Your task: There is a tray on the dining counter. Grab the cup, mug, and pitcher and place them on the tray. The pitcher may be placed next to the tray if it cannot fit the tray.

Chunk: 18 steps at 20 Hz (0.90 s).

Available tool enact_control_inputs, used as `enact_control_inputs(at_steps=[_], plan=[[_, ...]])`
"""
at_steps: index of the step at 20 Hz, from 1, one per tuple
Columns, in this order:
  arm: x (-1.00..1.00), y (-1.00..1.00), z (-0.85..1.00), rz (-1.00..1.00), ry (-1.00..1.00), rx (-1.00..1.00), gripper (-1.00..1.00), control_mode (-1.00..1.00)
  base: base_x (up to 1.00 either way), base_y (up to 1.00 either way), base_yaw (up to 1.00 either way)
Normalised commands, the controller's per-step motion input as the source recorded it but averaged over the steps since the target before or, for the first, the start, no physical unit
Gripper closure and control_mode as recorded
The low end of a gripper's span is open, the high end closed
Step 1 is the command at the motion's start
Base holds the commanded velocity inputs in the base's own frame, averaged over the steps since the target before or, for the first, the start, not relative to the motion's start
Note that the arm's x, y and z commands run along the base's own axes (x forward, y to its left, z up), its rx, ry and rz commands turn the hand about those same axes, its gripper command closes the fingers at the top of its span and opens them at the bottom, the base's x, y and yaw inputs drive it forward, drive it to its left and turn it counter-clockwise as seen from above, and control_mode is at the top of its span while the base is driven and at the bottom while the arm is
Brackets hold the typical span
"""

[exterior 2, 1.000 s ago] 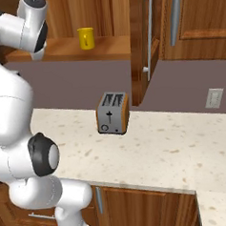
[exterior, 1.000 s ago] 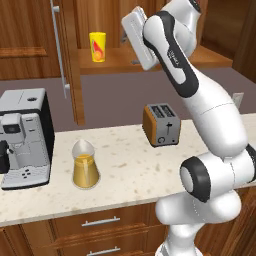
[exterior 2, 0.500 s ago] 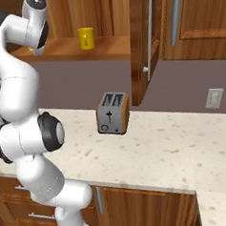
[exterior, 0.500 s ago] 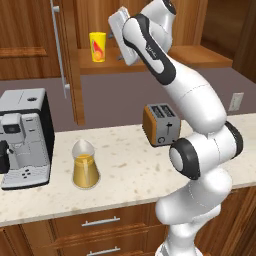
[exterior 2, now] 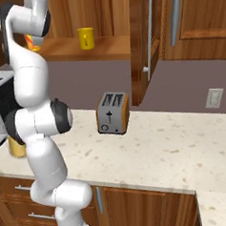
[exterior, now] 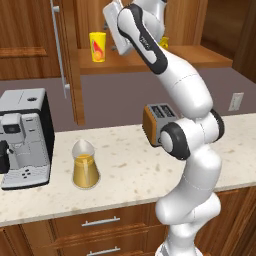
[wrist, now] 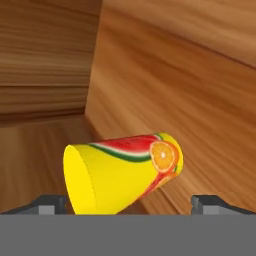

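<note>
As the hand views it, the cup (wrist: 122,172) lies sideways, mouth leftward.

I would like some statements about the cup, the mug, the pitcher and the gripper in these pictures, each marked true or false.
1. The cup stands on a wooden shelf above the counter. True.
2. The gripper is shut on the cup. False: in the hand view its fingertips stand wide apart on either side of the cup, not touching it.
3. The pitcher stands on the counter next to the coffee machine. True.
4. The mug lies on its side beside the toaster. False: it stands upright on the shelf, above the toaster.
5. The pitcher is empty. False: orange liquid fills its lower part.
</note>
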Motion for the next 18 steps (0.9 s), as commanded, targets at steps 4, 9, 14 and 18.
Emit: enact_control_inputs(at_steps=[4, 9, 14, 18], plan=[[0.1, 0.03, 0.0, 0.0, 0.1, 0.0, -1.0, -1.0, 0.0, 0.0, 0.0], [0.14, 0.0, -0.02, 0.0, 0.04, 0.0, -1.0, -1.0, 0.0, 0.0, 0.0], [0.0, 0.04, -0.21, 0.0, 0.0, 0.0, -1.0, -1.0, 0.0, 0.0, 0.0], [0.0, 0.15, -0.21, 0.0, 0.0, 0.0, -1.0, -1.0, 0.0, 0.0, 0.0]])
